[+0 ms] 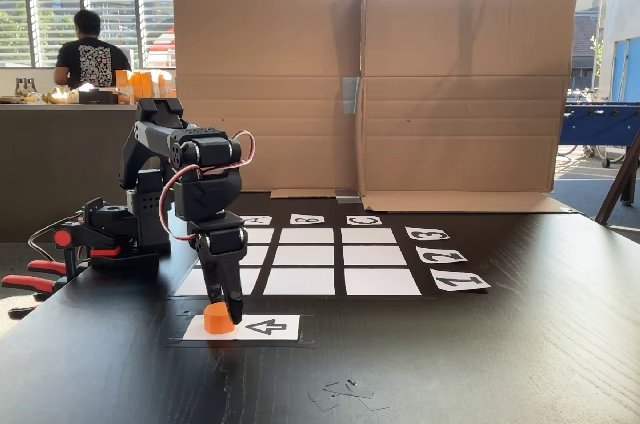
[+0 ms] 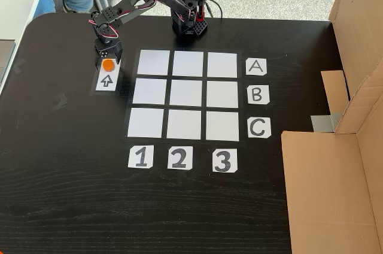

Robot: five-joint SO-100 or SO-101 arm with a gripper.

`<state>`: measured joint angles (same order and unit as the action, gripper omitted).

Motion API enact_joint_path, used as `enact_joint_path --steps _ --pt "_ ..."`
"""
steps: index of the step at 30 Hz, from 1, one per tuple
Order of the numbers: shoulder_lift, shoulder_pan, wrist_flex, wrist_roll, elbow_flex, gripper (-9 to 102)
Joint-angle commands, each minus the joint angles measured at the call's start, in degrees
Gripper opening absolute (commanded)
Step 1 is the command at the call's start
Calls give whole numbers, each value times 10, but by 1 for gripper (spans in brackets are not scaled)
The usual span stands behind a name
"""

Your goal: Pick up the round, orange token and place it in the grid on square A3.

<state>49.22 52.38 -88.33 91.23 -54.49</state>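
The orange token sits on a white card with a black arrow, in front of the grid in a fixed view. My gripper points straight down over the token. Its jaws stand on either side of the token, a little wider than it, and the token still rests on the card. The grid is nine white cells on the black table. Square A3 is bare; in the side-on fixed view the arm partly covers it.
Letter labels A, B, C and number labels 1, 2, 3 border the grid. A tall cardboard wall stands beyond the letter side. Red-handled clamps hold the arm's base. A person sits far behind.
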Motion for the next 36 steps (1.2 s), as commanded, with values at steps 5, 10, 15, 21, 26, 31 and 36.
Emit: enact_joint_path --steps 5,10,15,21,26,31,36 --pt "-2 5 11 6 24 -1" --pt "4 11 12 4 24 -1" --pt "36 25 14 -8 18 -1" --pt "106 40 14 -35 -13 -1" --pt "201 33 36 -83 -101 -1" --pt "311 9 38 -159 -185 -1" --pt "405 -18 22 -219 -246 -1"
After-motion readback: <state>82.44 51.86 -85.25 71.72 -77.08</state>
